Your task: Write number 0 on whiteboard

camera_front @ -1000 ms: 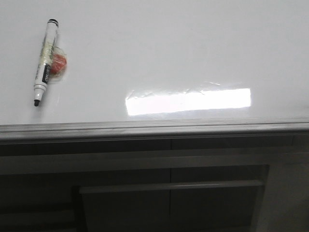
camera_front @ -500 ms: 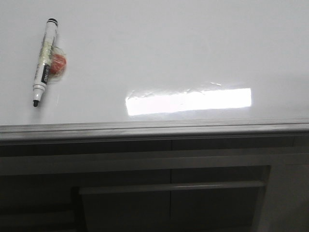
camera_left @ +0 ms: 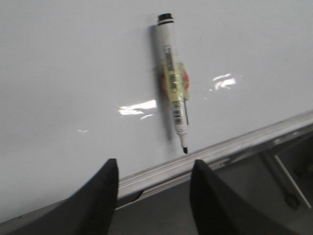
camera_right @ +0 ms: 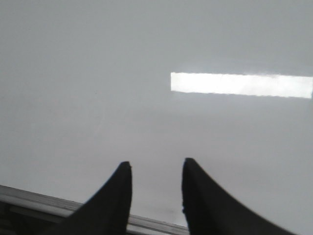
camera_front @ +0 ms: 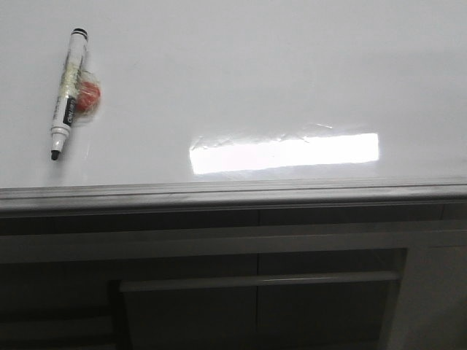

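Whiteboard (camera_front: 241,65) lying flat and filling the upper front view, grey edge strip (camera_front: 233,193) running along its near edge, dark cabinet front (camera_front: 255,284) showing below. No 0 drawn on the board anywhere in view. Bright rectangular reflection (camera_front: 284,153) glaring near the near edge, toward the right. Marker (camera_front: 68,93) lying uncapped by the left edge, tip pointing at the near edge, a small red object (camera_front: 90,97) touching its barrel. Left gripper (camera_left: 152,169) hanging over the near edge, fingers apart, holding nothing. Right gripper (camera_right: 155,169) hovering over bare board, fingers likewise apart.
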You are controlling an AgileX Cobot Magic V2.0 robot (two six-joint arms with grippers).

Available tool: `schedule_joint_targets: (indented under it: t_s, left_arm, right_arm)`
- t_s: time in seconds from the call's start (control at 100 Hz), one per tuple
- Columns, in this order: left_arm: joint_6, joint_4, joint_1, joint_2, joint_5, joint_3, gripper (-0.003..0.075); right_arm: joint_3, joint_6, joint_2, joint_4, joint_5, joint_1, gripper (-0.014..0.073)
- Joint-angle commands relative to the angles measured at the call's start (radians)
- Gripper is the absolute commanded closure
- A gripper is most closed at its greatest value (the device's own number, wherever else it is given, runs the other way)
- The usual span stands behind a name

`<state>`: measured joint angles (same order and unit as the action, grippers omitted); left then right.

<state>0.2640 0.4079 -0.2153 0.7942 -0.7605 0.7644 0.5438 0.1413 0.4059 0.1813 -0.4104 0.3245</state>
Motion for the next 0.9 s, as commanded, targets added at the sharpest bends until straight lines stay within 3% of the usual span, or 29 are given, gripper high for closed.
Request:
schedule_joint_targets:
  t_s: [0.0, 0.12, 0.25, 0.89]
  left_arm:
    - [-0.028, 0.023, -0.086, 0.064, 0.046, 0.059, 0.0318]
    - [-0.156, -0.068, -0.166, 0.131, 0.110, 0.068, 0.0416]
    - [-0.274, -0.125, -0.217, 0.200, 0.163, 0.068, 0.0425]
    - [-0.321, -0.088, -0.227, 0.412, 0.312, 0.068, 0.0424]
  right_arm:
    - [0.039, -0.010, 0.047, -0.003, 0.086, -0.004, 0.0274]
    - [0.039, -0.010, 0.078, -0.009, 0.084, -0.004, 0.0275]
    - [0.039, -0.010, 0.094, -0.009, 0.086, -0.004, 0.0275]
    - [0.039, -0.010, 0.103, -0.038, 0.088, -0.004, 0.0275]
